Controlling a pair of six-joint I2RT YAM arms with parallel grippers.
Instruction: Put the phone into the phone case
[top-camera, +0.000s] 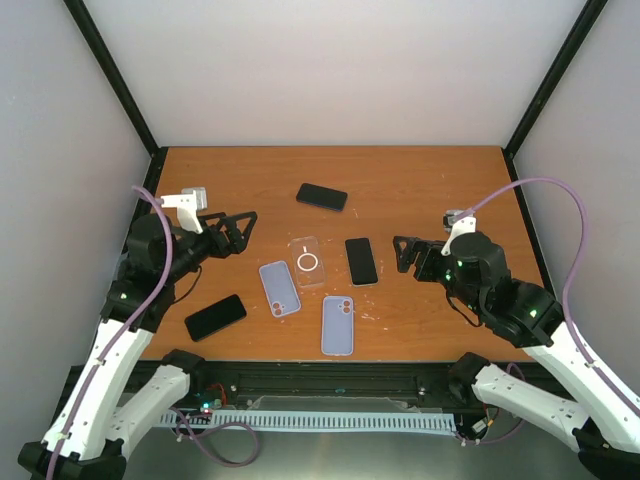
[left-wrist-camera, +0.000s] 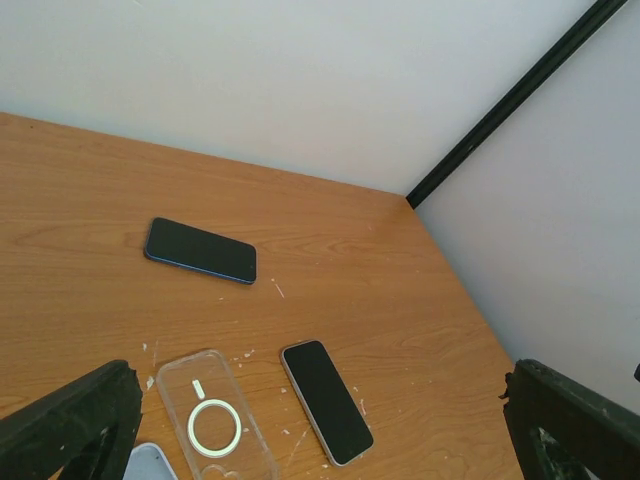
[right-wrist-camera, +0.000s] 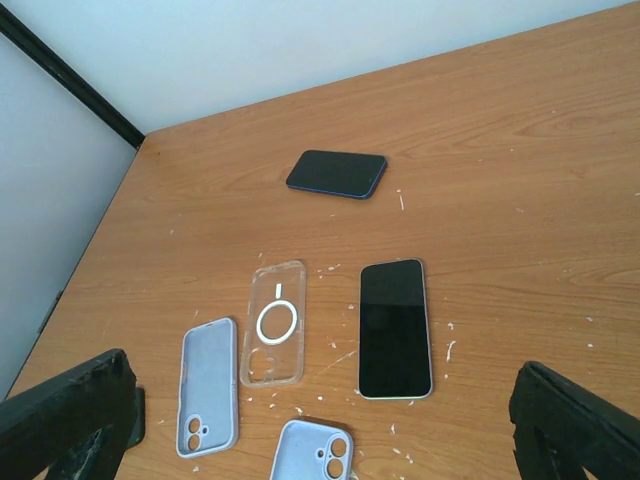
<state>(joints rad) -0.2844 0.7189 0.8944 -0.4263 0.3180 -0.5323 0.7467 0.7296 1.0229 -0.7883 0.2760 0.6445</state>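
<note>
The left gripper hangs above the desk near its left edge, jaws spread wide and empty, pointing toward the middle. The right gripper faces it from near the right edge, jaws equally wide, holding nothing.

1. A black flat phone with a blue edge lies crosswise with its screen dark, at the far middle of the wooden table.
2. A clear plastic case with a white ring lies flat and lengthwise, nearer than that phone.
3. A black phone with a pale rim lies screen up just right of the clear case, apart from it and roughly parallel.
4. A pale blue case lies just beside the clear case's left, with its camera holes at the near end.
5. A second pale blue case lies nearest the front edge, with its camera holes at the far end.
6. A plain black phone lies slanted at the near left, well apart from the rest.
</note>
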